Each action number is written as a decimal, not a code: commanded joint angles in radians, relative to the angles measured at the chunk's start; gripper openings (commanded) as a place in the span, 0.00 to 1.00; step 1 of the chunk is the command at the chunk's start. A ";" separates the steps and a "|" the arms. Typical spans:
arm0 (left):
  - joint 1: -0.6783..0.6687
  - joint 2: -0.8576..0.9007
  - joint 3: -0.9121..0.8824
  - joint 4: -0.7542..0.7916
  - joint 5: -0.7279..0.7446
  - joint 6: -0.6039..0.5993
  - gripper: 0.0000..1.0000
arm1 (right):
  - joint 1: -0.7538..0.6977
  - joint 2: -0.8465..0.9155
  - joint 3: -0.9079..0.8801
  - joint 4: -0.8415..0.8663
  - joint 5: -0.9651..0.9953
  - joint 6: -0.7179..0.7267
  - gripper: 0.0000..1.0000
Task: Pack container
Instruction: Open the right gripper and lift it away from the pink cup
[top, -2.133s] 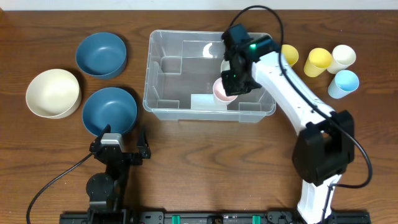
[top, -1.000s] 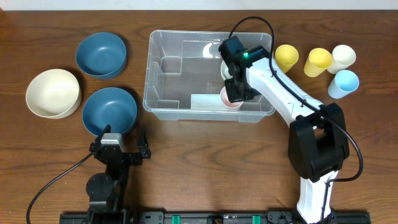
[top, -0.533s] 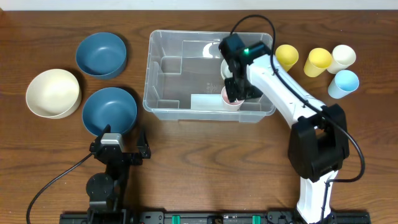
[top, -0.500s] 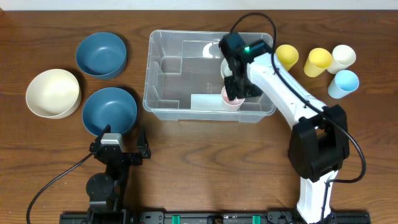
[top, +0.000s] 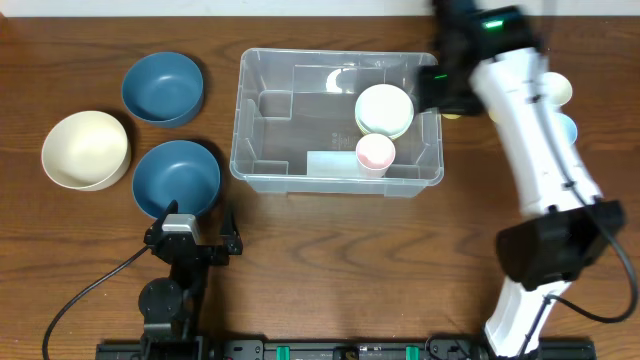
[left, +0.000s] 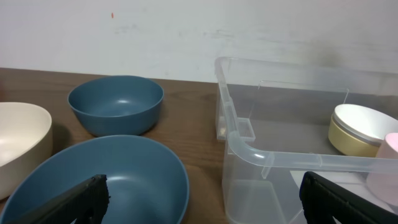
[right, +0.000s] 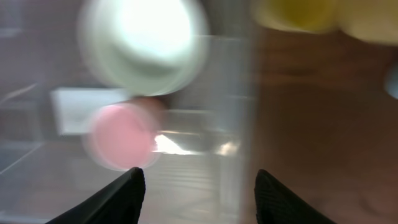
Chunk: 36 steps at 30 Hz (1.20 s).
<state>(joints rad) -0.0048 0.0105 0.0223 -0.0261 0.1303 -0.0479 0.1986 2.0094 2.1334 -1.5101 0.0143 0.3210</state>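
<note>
As the pink cup (top: 375, 152) already stands in the container (top: 340, 190) at the middle of the table (top: 330, 250), my right gripper (right: 199, 180) is parted and empty, probably free for the next item, and my left gripper (left: 202, 186) rests wide open, also empty.

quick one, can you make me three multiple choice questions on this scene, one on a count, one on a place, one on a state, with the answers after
1. How many blue bowls sit left of the container?
A) one
B) two
C) four

2. Where is the pink cup?
A) in a blue bowl
B) in the container, next to the pale bowl
C) on the wood outside the container

3. What state is the right gripper in?
A) shut on the pink cup
B) shut on a blue bowl
C) open, holding nothing

Answers:
1 B, the overhead view shows two blue bowls there.
2 B, the cup stands within the container's walls.
3 C, the right wrist view shows its fingers apart with nothing between them.
</note>
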 joint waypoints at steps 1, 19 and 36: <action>-0.003 -0.005 -0.018 -0.033 0.011 0.010 0.98 | -0.158 -0.019 0.010 -0.026 0.009 0.000 0.59; -0.003 -0.005 -0.018 -0.033 0.011 0.010 0.98 | -0.562 -0.015 -0.213 0.188 0.042 0.023 0.66; -0.003 -0.005 -0.018 -0.033 0.011 0.010 0.98 | -0.643 -0.011 -0.576 0.560 0.037 0.010 0.63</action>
<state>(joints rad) -0.0048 0.0105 0.0223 -0.0261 0.1303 -0.0479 -0.4423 2.0090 1.5990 -0.9810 0.0444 0.3290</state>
